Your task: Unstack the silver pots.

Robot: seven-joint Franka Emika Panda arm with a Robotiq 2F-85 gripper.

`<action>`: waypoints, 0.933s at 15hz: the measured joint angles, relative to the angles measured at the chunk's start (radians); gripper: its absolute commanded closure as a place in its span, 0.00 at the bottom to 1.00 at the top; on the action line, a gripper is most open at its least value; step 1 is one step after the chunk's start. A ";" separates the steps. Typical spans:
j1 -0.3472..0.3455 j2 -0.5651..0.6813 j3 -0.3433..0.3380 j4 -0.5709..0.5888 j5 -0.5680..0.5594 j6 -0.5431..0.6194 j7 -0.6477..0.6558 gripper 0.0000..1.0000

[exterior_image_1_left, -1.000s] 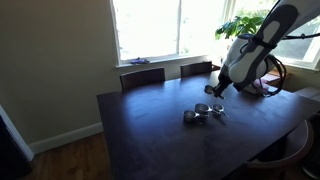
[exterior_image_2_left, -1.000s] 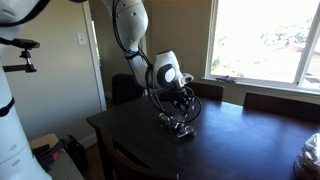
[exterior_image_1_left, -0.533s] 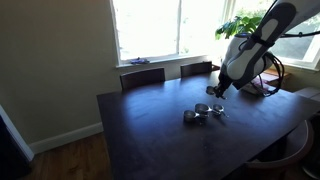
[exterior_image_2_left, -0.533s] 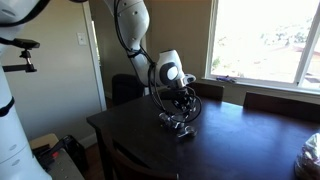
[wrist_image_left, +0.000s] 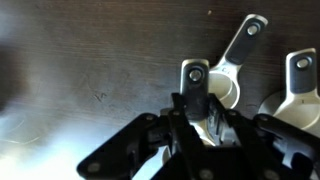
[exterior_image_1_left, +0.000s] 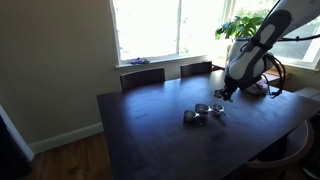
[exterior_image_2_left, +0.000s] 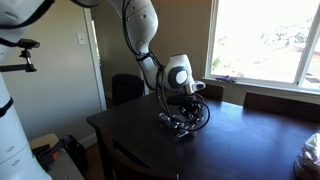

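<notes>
My claw [exterior_image_1_left: 223, 96] has swung right in frame, pinching one pot [wrist_image_left: 196, 85] by its handle. The remaining pots [exterior_image_1_left: 203, 109] sit just lower left of it.

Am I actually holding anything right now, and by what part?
Apparently yes: the gripper pinches one silver pot by its handle, as the wrist view shows it; its bowl is hidden behind the fingers.
</notes>
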 measured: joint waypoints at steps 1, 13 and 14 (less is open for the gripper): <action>-0.012 0.014 0.001 0.006 0.000 -0.003 0.001 0.89; -0.133 0.141 0.049 0.060 0.013 -0.004 0.004 0.89; -0.139 0.151 0.053 0.070 0.015 -0.004 0.004 0.88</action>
